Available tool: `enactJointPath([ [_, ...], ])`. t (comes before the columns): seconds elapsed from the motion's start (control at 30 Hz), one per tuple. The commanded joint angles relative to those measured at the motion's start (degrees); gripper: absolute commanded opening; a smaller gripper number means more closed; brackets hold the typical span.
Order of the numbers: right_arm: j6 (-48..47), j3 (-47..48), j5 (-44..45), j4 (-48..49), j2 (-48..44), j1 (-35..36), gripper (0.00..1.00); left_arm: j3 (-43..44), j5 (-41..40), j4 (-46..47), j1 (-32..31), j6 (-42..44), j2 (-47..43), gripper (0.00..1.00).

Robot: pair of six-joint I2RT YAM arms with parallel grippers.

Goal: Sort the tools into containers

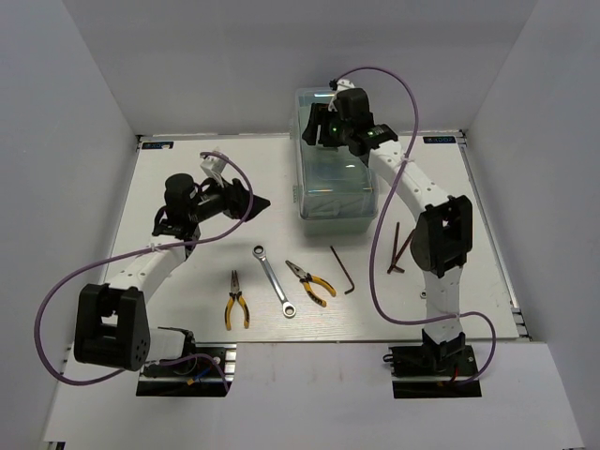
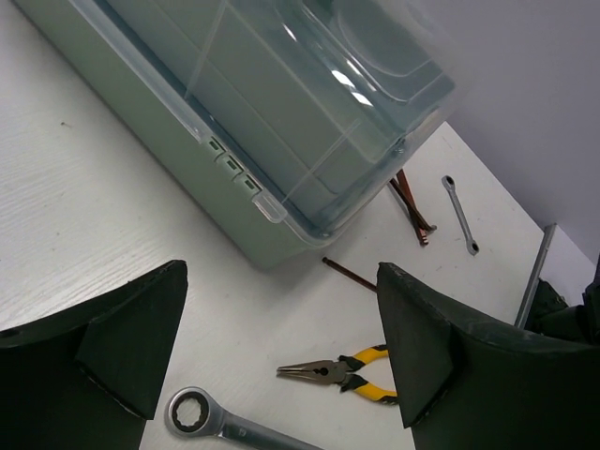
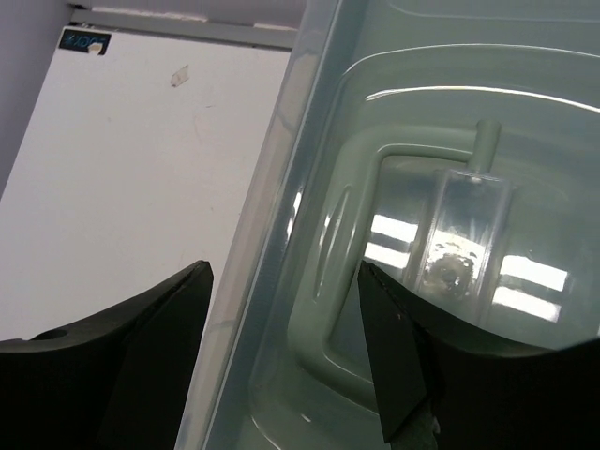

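Note:
The pale green toolbox stands shut at the table's back middle. My right gripper hovers open over its far left edge; in the right wrist view the gripper straddles the lid's rim, beside the translucent handle. My left gripper is open and empty, left of the box, facing it. Two yellow-handled pliers, a long wrench and a dark hex key lie on the table in front. Dark-red hex keys lie by the right arm. A short wrench shows whole only in the left wrist view.
White walls enclose the table on three sides. The toolbox's latch faces the left gripper. The right arm's upper link stands just right of the dark-red hex keys. Purple cables loop beside both arms.

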Motion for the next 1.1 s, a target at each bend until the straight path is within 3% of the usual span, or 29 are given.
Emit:
enactJointPath([
  [0.0, 1.13, 0.93, 8.94, 0.24, 0.75, 1.25, 0.7, -1.21, 3.22, 5.7, 0.07, -2.21, 0.4, 0.91],
  [0.13, 3.05, -0.22, 8.35, -1.77, 0.84, 2.05, 0.7, -1.83, 4.44, 9.22, 0.07, -5.55, 3.64, 0.88],
  [0.37, 11.4, -1.18, -4.39, -1.43, 0.22, 1.26, 0.4, -0.59, 6.91, 11.86, 0.07, -8.28, 7.53, 0.78],
  [0.43, 12.11, -0.74, -6.32, -1.25, -0.56, 1.08, 0.38, -0.59, 6.91, 11.86, 0.07, -8.28, 7.53, 0.78],
  [0.87, 15.27, 0.14, -12.22, 0.24, -4.34, -3.22, 0.33, 3.62, 3.49, 13.61, 0.07, -8.28, 4.19, 0.8],
  [1.07, 17.29, -0.3, -13.98, 1.21, -4.52, -5.07, 0.33, 11.26, 2.96, 15.38, -0.46, -12.05, 9.8, 0.83],
])
